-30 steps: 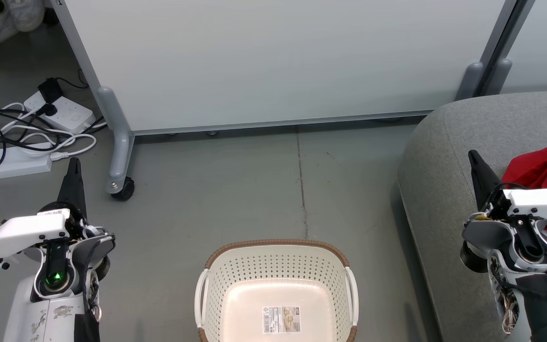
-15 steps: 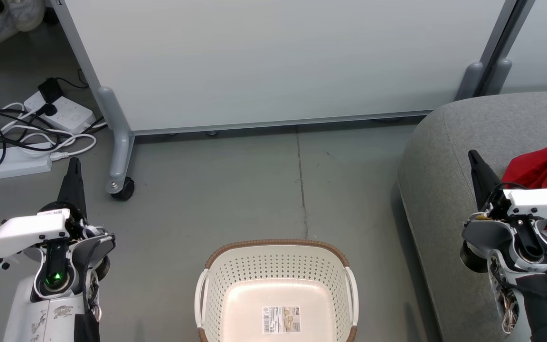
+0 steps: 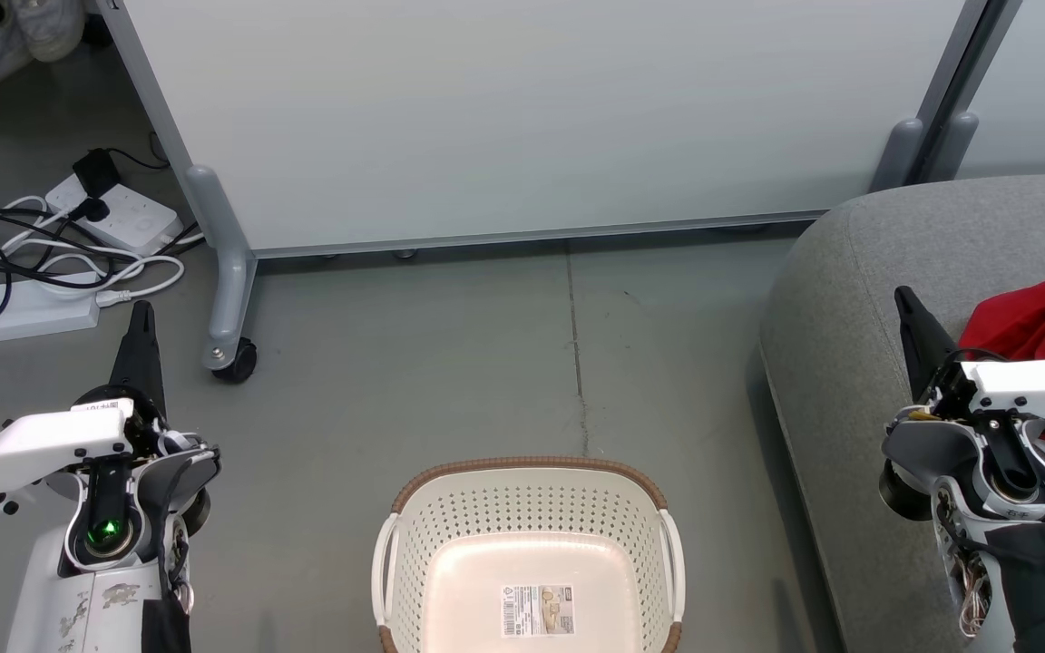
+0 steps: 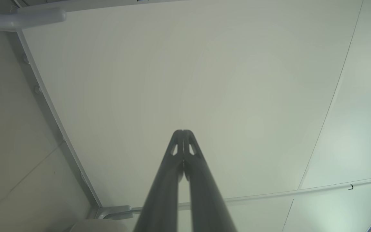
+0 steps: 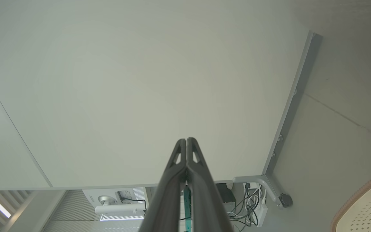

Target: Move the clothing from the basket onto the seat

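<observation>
The right hand (image 3: 905,304) has its two long dark fingers pressed flat together with nothing between them. It stands over the rounded left part of the large grey fabric-upholstered seat (image 3: 849,308). Just to this hand's right, on that cushion, lies the soft bright red clothing (image 3: 1035,319) with a scrap of white trim. The fabric is bunched, cut off by the picture's edge and partly behind the white wrist, so I cannot tell whether it is one garment or two.

The left hand (image 3: 141,316) is likewise closed and empty, over the grey floor (image 3: 450,363). Between the two hands, nearer the robot, sits the white perforated plastic basket (image 3: 532,508) with a brown woven rim. Its pale bottom carries a barcode sticker (image 3: 537,609).

A strip of floor separates the basket's right handle from the seat's rounded edge. Ahead of both hands, open floor runs to a white partition panel (image 3: 532,109) on grey legs. White power strips and tangled cables (image 3: 51,263) lie beyond the left hand.
</observation>
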`<state>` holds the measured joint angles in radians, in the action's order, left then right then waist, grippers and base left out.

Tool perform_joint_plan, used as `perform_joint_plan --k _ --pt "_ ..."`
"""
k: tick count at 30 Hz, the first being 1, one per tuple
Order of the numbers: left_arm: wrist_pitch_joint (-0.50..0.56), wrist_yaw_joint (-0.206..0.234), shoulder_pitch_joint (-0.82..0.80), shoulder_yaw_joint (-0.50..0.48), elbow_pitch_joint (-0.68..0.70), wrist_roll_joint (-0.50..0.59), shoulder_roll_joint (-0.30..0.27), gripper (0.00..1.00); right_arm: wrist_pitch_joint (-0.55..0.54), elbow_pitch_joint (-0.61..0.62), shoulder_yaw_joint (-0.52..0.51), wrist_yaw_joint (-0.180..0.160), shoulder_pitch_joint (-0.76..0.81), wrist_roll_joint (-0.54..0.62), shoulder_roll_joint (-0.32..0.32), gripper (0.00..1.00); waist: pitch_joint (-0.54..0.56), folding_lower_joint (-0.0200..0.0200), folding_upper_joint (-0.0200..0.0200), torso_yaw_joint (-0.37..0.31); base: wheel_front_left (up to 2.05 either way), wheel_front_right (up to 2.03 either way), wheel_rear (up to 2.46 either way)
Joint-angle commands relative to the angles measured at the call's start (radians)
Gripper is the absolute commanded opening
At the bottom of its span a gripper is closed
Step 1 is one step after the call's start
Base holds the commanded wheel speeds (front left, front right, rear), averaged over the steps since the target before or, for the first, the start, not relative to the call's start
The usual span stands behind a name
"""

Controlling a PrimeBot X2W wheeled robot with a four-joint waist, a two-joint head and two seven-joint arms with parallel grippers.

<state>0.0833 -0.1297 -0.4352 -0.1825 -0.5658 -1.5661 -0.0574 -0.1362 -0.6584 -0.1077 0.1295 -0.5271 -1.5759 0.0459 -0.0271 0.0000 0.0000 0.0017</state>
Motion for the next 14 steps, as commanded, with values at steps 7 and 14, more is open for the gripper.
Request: perform_joint_plan --k 7,14 --pt "0.001 -0.004 -0.008 -0.002 0.0 -0.002 -0.006 0.0 -0.004 -0.001 0.0 0.002 -0.007 -0.006 0.008 0.0 0.0 0.0 0.0 0.0 0.0 0.0 0.0" --pt "0.001 -0.004 -0.008 -0.002 0.0 -0.002 -0.006 0.0 -0.004 -0.001 -0.001 0.002 -0.007 -0.006 0.008 0.0 0.0 0.0 0.0 0.0 0.0 0.0 0.0"
